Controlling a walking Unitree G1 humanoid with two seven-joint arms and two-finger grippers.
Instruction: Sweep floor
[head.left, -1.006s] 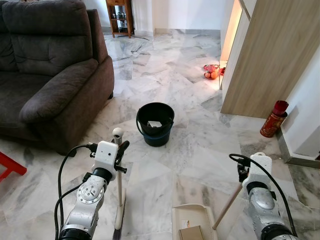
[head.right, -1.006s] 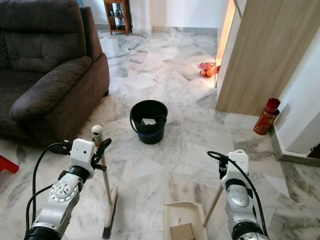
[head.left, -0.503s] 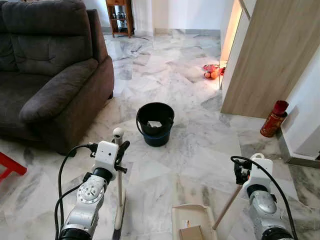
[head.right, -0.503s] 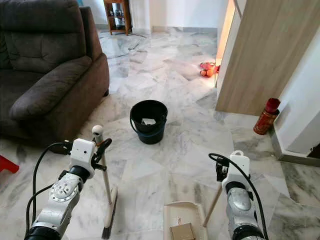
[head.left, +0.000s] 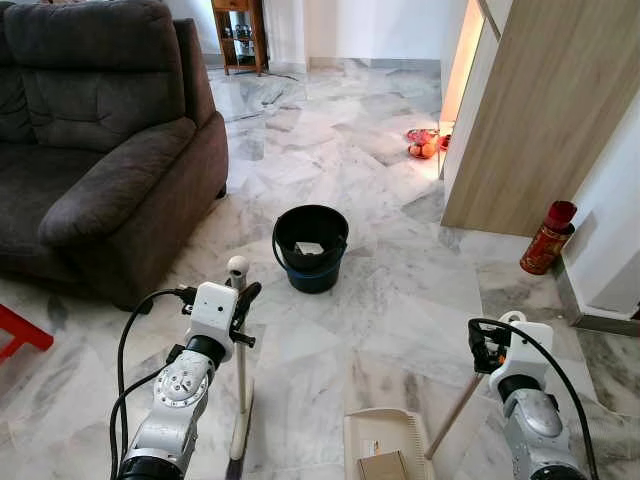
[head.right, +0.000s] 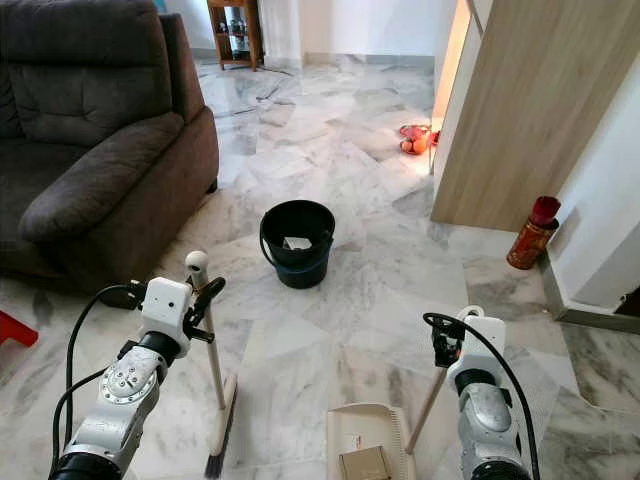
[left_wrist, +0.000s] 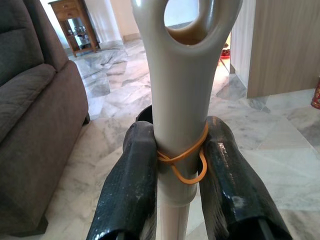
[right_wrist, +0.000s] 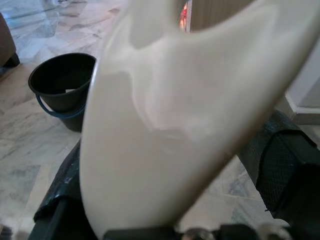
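The left gripper (left_wrist: 175, 165) pinches the upright broom (head.left: 239, 370) handle near its top, bristles on the marble floor (head.left: 340, 160) at near left. The right gripper (right_wrist: 170, 200) is open around the dustpan (head.left: 385, 445) handle, pan flat at near centre. A black bucket (head.left: 311, 247) stands farther ahead.

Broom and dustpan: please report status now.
Left gripper shut on broom, upright. Right gripper open around dustpan handle, pan on floor. Black bucket ahead.
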